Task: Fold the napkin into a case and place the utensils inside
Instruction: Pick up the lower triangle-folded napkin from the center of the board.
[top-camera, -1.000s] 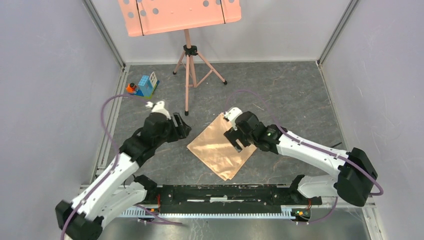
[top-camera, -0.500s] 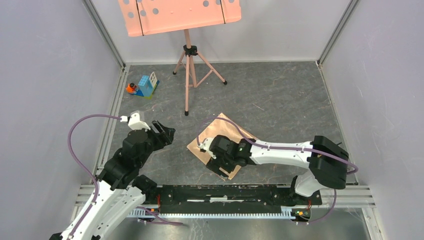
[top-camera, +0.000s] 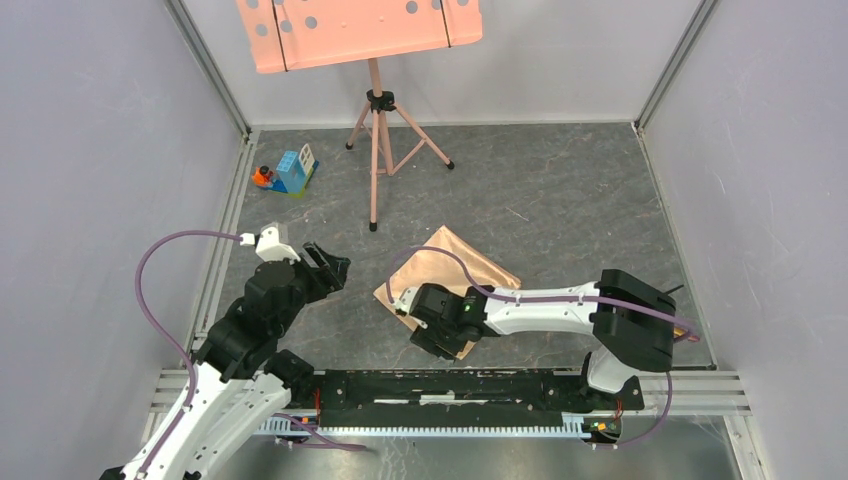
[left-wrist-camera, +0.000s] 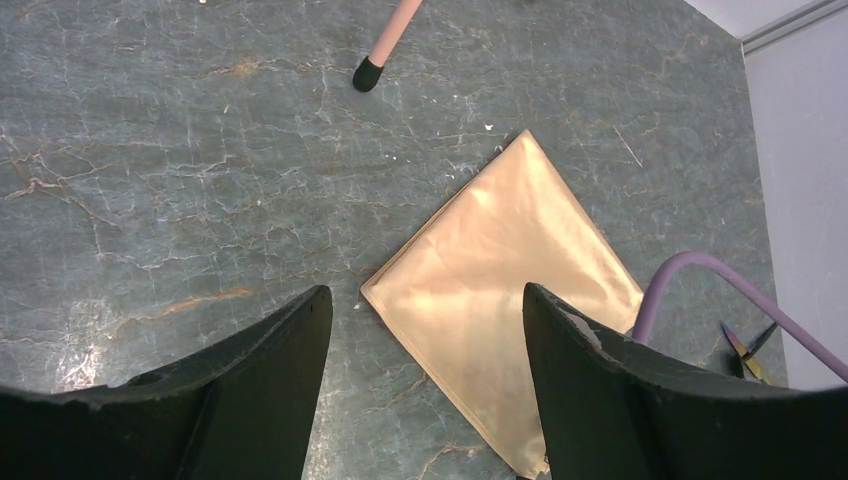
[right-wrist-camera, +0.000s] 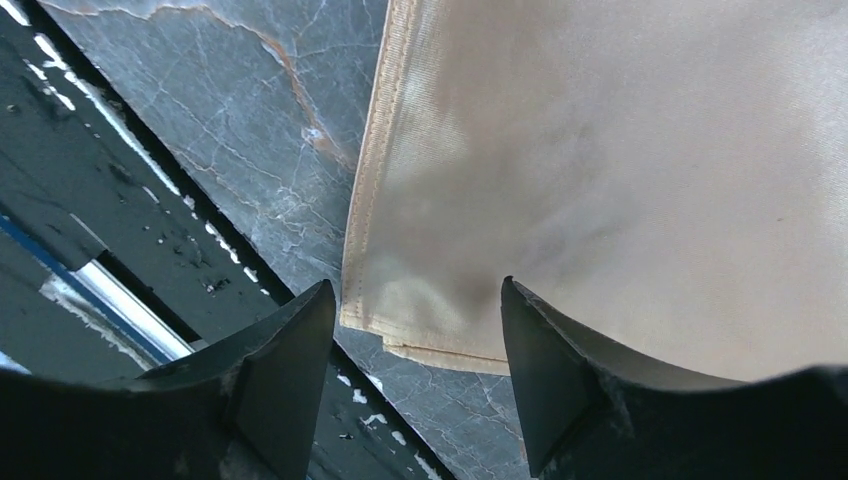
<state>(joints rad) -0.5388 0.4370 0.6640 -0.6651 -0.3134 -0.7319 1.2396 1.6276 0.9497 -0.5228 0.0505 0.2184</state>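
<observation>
Napkin (top-camera: 456, 264) lies folded flat, diamond-wise, mid-table. The right gripper (right-wrist-camera: 415, 286), fingers spread, sits over its near corner, beside the black rail (top-camera: 450, 386). The left gripper (left-wrist-camera: 425, 294), also spread, hangs apart to the left above bare table (top-camera: 580, 190). A music stand (top-camera: 375, 170) and toy blocks (top-camera: 288, 172) stand behind. Utensils (left-wrist-camera: 743, 345) lie beyond the right arm's purple cable (left-wrist-camera: 690, 272).

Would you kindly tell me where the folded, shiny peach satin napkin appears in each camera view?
Top external: the folded peach satin napkin lies at centre, its near part under the right arm.
Left wrist: centre-right, as a diamond.
Right wrist: it fills the upper right.
Shared landmark: the grey marbled table beneath it.
</observation>
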